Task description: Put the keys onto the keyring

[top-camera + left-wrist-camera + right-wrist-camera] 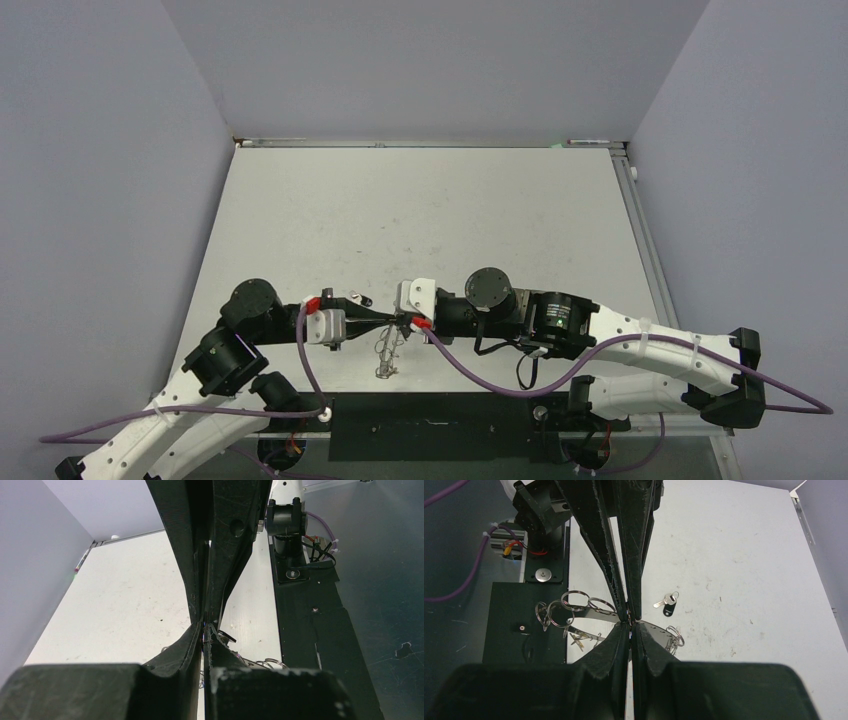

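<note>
Now the right gripper (630, 625) is clamped on the rim of the keyring (596, 613), whose flat band and wire loops spread to either side of its fingertips. Facing it, the left gripper (204, 630) pinches the same spot, tips almost meeting. One black-tagged key (666, 604) lies on the table (734, 555) just beyond the right fingertips.

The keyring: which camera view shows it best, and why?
Right wrist: the keyring shows its flat band and wire loops clearly. Top external gives only a tiny wiry tangle; left wrist shows just a few loops low down.
</note>
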